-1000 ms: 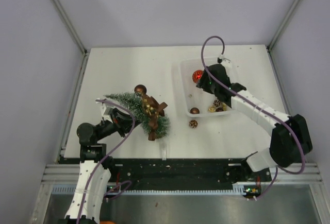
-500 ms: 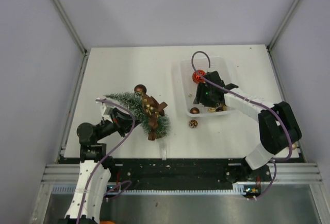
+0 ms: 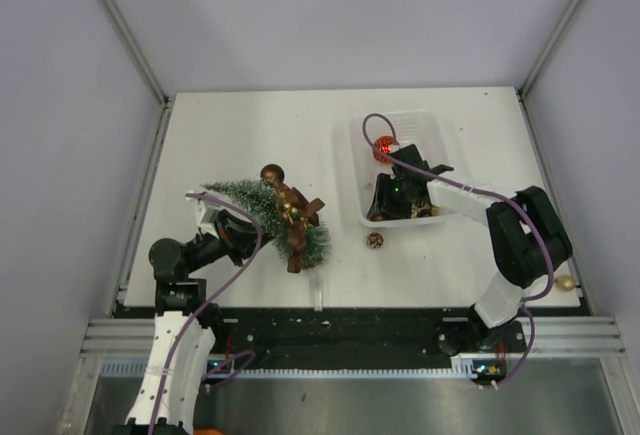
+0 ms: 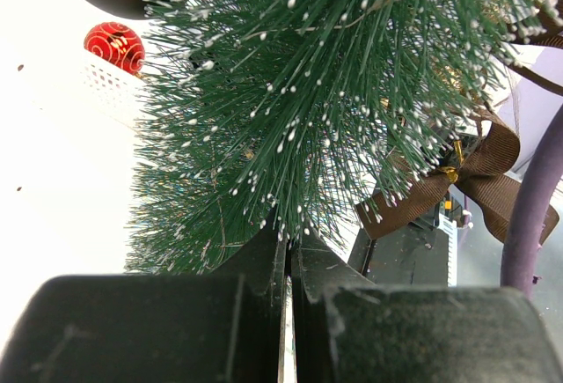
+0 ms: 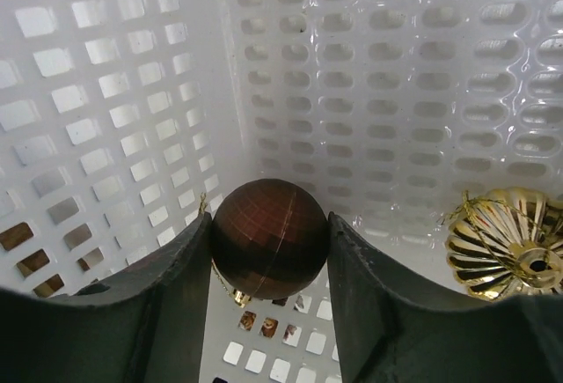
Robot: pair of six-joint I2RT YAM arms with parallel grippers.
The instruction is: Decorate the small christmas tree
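From above, the small christmas tree [image 3: 255,203] lies tilted on the left half of the white table [image 3: 240,135], its narrow tip toward the left edge and its wide end toward the middle. A brown ribbon bow [image 3: 297,255] hangs on it, and a dark bauble [image 3: 272,172] sits just beside its far side. The left gripper [image 3: 226,225] is at the tree's near side, close to the tip. On the right stands a white perforated basket [image 3: 355,170] with a red bauble [image 3: 382,145] at its far end. The right gripper [image 3: 380,207] reaches down into the basket's near end. A speckled bauble [image 3: 375,240] lies on the table just in front of the basket, and a gold ball [image 3: 566,282] lies near the right edge.

In the left wrist view, the fingers [image 4: 255,264] are clenched together, with the tree's frosted green bristles rising from between their tips. The bow hangs at the right.

In the right wrist view, both fingers [image 5: 176,277] press against the sides of a brown bauble [image 5: 269,242] in the basket's corner, grasping it. A ribbed gold ornament [image 5: 510,242] lies near, to the right.
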